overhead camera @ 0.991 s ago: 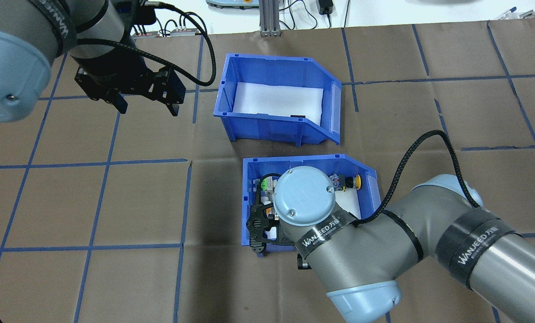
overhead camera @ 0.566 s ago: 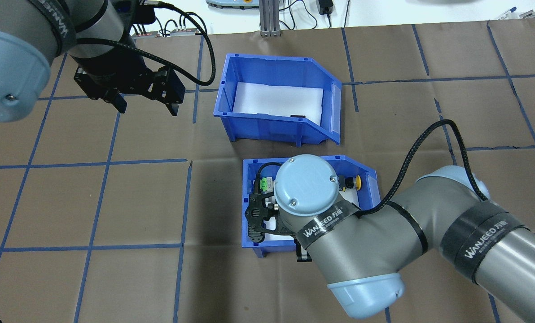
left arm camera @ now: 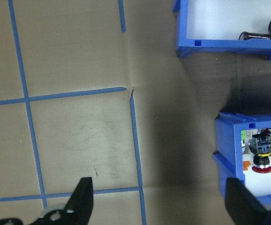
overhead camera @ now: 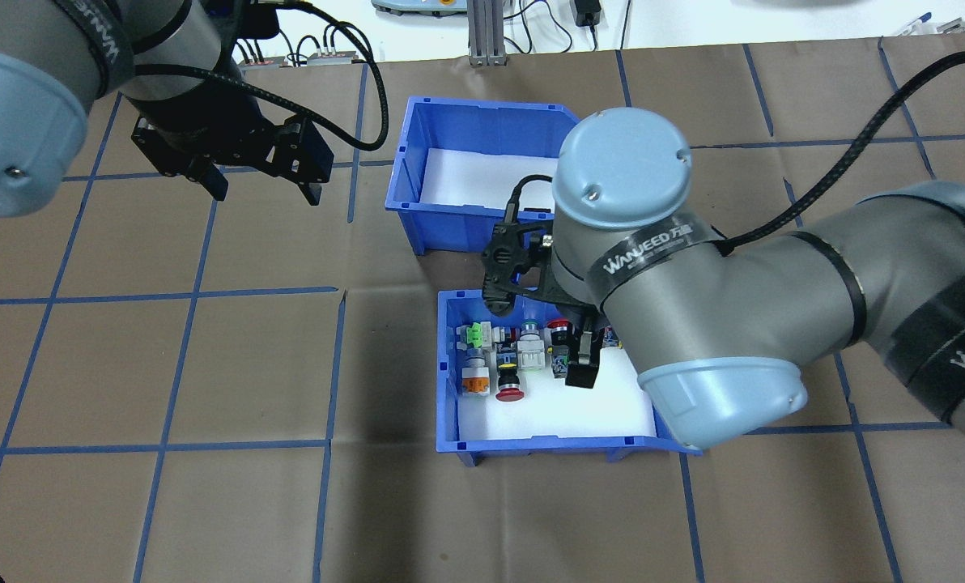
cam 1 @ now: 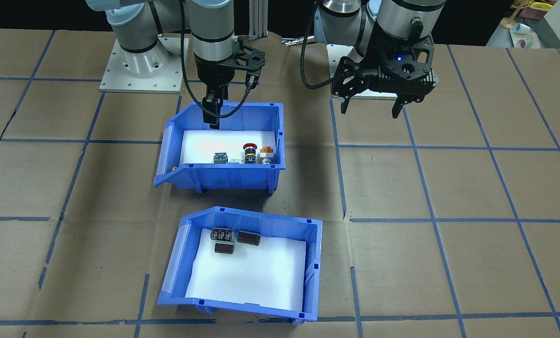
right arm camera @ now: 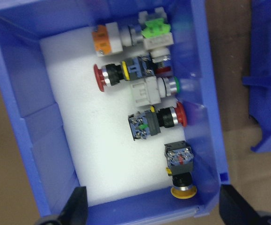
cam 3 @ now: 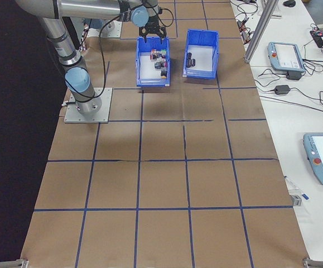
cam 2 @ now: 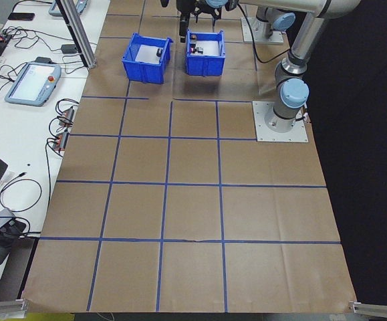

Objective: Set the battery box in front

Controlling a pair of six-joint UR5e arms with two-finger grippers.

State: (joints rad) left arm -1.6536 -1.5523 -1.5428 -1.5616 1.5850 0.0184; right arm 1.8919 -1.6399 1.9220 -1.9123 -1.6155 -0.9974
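Right now my right end effector [overhead camera: 531, 324] hangs spread wide over the switch bin [overhead camera: 450, 380]; I should clamp the battery box [cam 1: 313, 263] wall squarely, sliding it without tipping.

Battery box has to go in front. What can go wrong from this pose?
1. Wrong bin: the open right gripper hangs over the blue plastic bin of push-button switches, not the blue battery box with the white foam liner.
2. The three dark cylindrical cells lie loose on the foam, so a jerky move would likely roll them.
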